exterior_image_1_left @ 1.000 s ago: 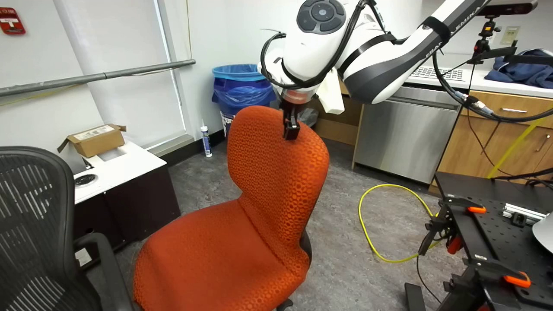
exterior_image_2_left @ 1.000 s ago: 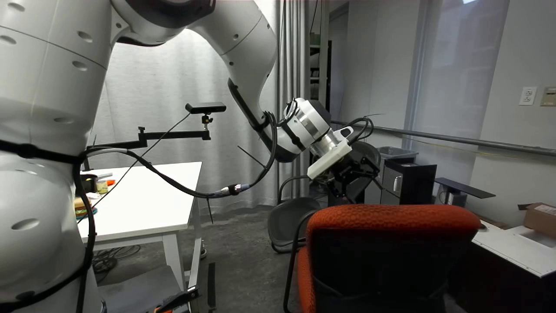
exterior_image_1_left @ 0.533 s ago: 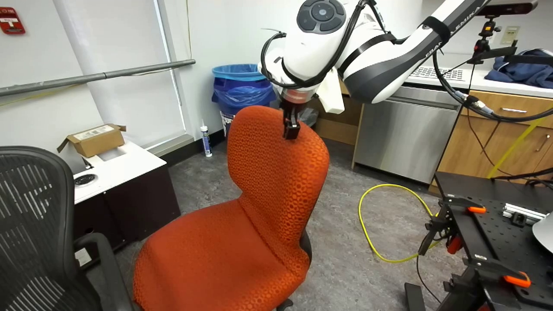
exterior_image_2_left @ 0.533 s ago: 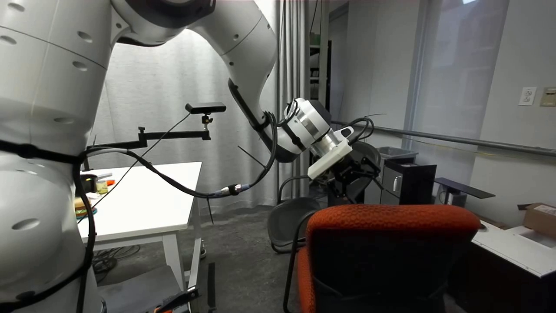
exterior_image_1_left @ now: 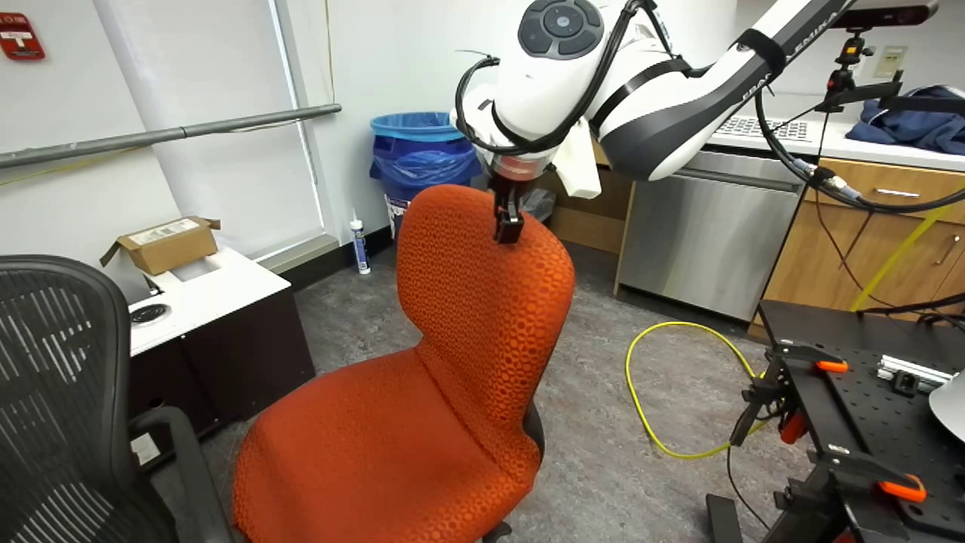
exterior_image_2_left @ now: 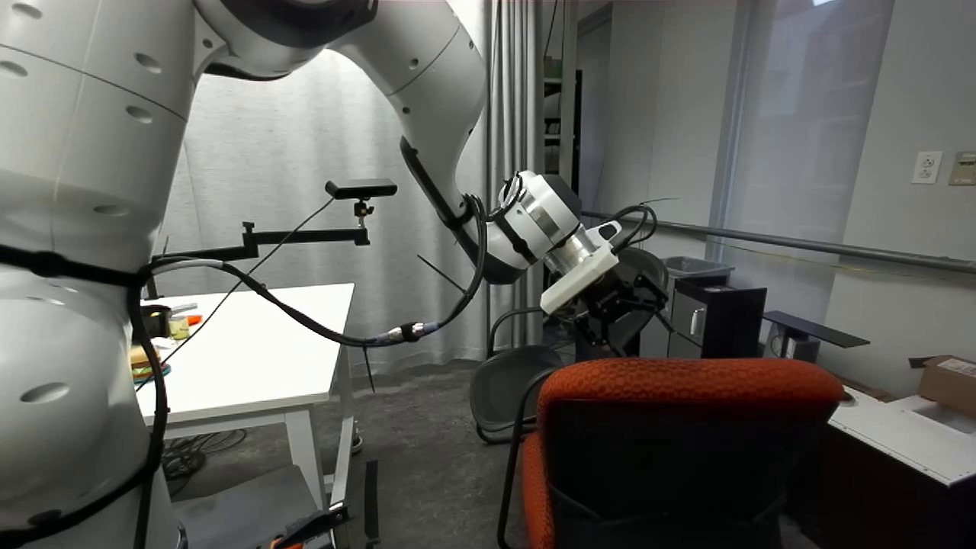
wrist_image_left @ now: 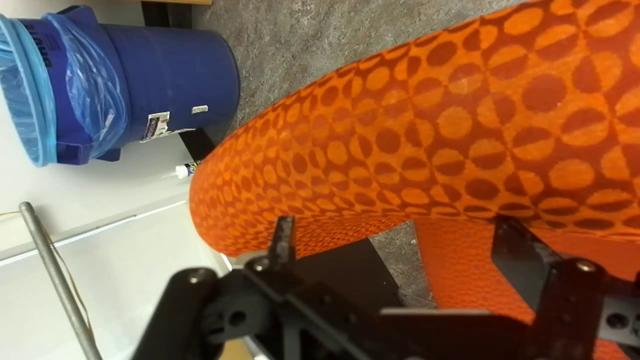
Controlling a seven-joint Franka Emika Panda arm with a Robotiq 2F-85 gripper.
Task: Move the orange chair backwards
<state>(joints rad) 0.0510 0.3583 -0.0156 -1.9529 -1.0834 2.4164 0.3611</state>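
The orange chair (exterior_image_1_left: 377, 437) has a patterned fabric seat and a tall curved backrest. In an exterior view its dark back shell and the orange top edge (exterior_image_2_left: 686, 381) face the camera. My gripper (exterior_image_1_left: 509, 230) points down at the upper backrest, on the seat side near the top edge. In the wrist view the gripper (wrist_image_left: 395, 222) has its two black fingers wide apart with nothing between them, and the backrest (wrist_image_left: 380, 145) runs just beyond the fingertips. I cannot tell whether the fingertips touch the fabric. The gripper also shows above the backrest in an exterior view (exterior_image_2_left: 640, 334).
A black mesh-backed chair (exterior_image_1_left: 64, 392) stands close to the orange seat. A white-topped low cabinet (exterior_image_1_left: 219, 290) with a cardboard box (exterior_image_1_left: 172, 245) is by the wall. A blue bin (exterior_image_1_left: 426, 154) stands behind the backrest. A yellow cable (exterior_image_1_left: 637, 392) lies on the floor near a black table (exterior_image_1_left: 822, 422).
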